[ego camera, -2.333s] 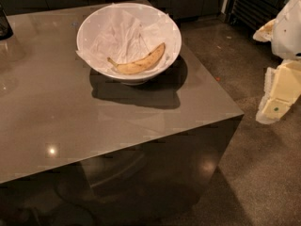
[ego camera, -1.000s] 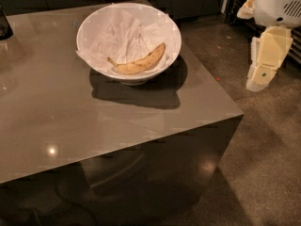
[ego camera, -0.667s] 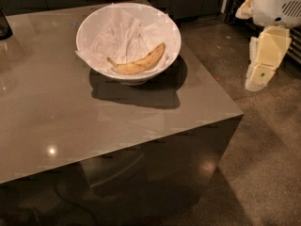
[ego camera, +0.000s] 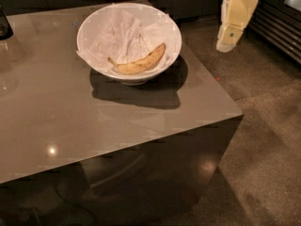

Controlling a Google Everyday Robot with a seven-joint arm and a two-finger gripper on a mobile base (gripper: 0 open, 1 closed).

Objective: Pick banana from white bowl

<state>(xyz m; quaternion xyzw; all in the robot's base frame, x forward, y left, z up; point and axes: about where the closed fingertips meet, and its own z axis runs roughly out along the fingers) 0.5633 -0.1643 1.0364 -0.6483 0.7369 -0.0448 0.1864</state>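
Note:
The white bowl (ego camera: 171, 29), wide and lined with crumpled white paper, stands on the back part of the grey table (ego camera: 70, 117). The banana (ego camera: 138, 64), yellow with brown speckles, lies curved along the bowl's near inner side, stem to the left. My cream-white gripper (ego camera: 225, 45) hangs at the top right, off the table's right edge and to the right of the bowl, well apart from it.
A dark object (ego camera: 4, 25) stands at the table's far left edge. A dark slatted unit (ego camera: 277, 27) stands on the floor at the far right, behind the gripper. Brown floor (ego camera: 263, 140) lies to the right of the table.
The gripper has moved up and to the left, closer to the bowl's right side. The bowl and banana have not moved.

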